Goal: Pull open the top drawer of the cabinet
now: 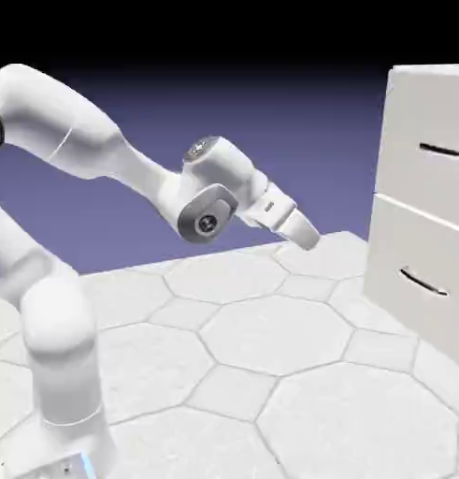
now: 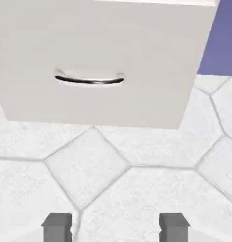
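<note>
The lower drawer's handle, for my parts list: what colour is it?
Silver with a bright shine, clearest in the hand view.

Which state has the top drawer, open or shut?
Shut: the top drawer sits flush with the cabinet, no gap.

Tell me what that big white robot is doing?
The robot isn't holding anything right now. Its open jaws hang in front of the cabinet, pointing down toward the lower drawer. Its job is to pull open the top drawer, which is still closed.
</note>
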You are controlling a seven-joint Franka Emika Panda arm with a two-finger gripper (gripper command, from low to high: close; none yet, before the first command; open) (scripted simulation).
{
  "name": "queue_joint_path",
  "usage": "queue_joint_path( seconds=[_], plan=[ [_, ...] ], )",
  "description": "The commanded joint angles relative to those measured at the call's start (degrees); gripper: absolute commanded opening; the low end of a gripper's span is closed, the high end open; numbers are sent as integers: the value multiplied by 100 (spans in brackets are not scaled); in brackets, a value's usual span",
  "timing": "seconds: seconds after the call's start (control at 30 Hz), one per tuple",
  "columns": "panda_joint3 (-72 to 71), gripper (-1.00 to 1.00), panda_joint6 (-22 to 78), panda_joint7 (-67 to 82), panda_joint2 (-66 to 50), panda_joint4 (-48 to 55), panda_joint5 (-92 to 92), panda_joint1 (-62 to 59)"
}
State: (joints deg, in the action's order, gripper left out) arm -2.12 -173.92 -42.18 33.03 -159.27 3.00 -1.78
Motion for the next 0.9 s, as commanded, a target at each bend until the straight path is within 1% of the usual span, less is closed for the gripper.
queue_joint_path(
  seconds=[0.0, 0.87],
  plan=[
    [-176, 0, 7, 23, 31, 144, 250, -205],
    [-4752, 0, 195, 630, 838, 3884, 6728, -5517]
  ],
)
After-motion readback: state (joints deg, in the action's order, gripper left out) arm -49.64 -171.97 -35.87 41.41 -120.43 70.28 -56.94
